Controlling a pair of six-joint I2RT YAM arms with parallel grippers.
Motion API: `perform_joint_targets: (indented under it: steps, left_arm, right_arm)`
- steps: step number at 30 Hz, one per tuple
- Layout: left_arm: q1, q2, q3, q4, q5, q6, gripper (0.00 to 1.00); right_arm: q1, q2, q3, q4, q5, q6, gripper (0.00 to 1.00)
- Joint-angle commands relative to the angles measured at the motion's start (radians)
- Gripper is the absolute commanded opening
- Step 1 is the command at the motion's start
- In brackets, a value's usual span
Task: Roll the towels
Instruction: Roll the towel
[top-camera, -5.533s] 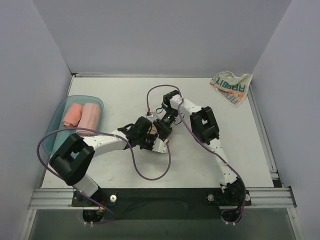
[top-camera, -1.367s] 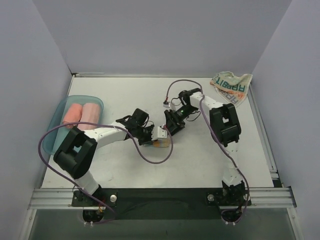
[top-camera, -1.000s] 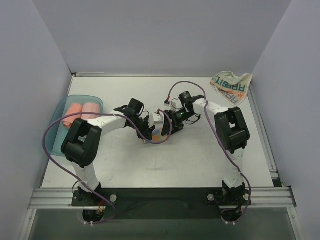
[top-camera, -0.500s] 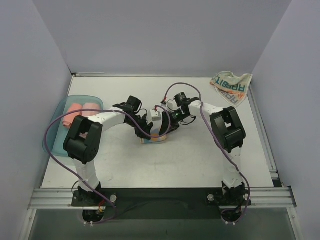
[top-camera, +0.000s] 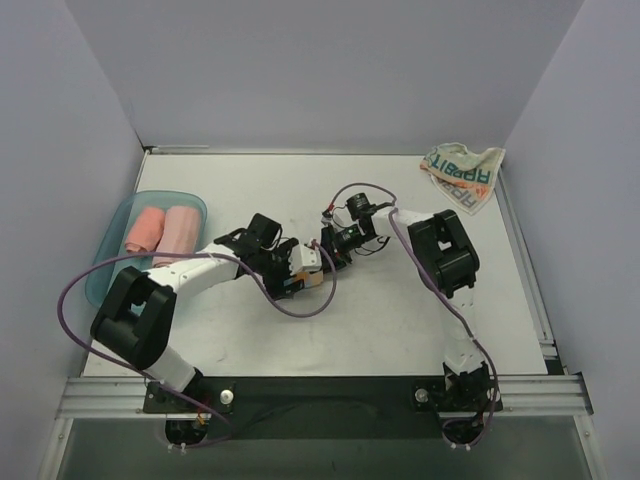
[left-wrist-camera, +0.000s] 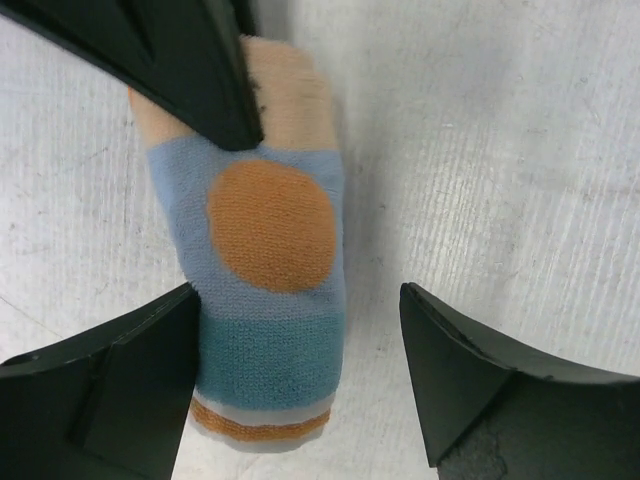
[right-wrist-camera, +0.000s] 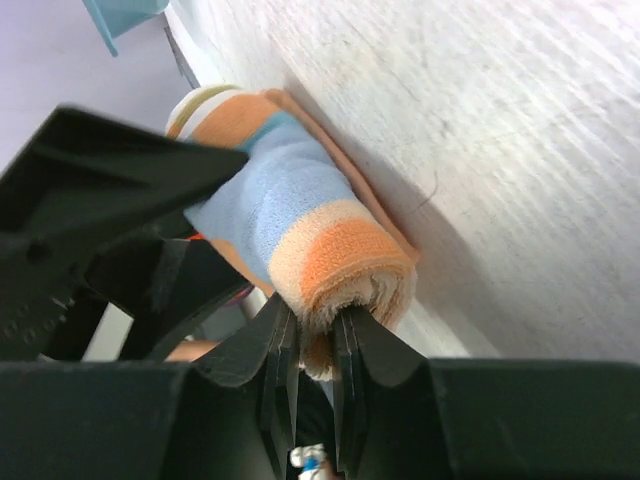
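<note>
Left fingers (left-wrist-camera: 110, 385) newly spread around towel (left-wrist-camera: 268, 320)

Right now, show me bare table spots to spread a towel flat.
Bare: the far strip between tray and RABBIT towel; the near right, between right arm and side rail. Crowded: centre, where left gripper and right gripper meet at the striped roll; a cable loops just nearer.

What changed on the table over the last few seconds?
The left gripper opened and let go of the striped roll, and now straddles it. The right gripper closed on the roll's end. The RABBIT towel and the pink rolls in the tray stayed put.
</note>
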Motion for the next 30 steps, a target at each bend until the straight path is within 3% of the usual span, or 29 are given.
perform_joint_targets:
  steps: [1,13,30]
  left_arm:
    - [-0.062,-0.079,-0.041,0.078,-0.064,0.113,0.85]
    - [-0.16,-0.049,-0.129,0.285,-0.213,0.264,0.79]
    - [-0.158,-0.104,0.025,0.136,-0.139,0.253,0.87]
  right_arm:
    - [-0.005,0.031,0.01,0.019,-0.066,0.106,0.0]
    - [-0.009,0.083,0.037,0.016,-0.106,0.18,0.0]
    - [-0.009,0.055,0.043,-0.01,-0.075,0.155,0.0]
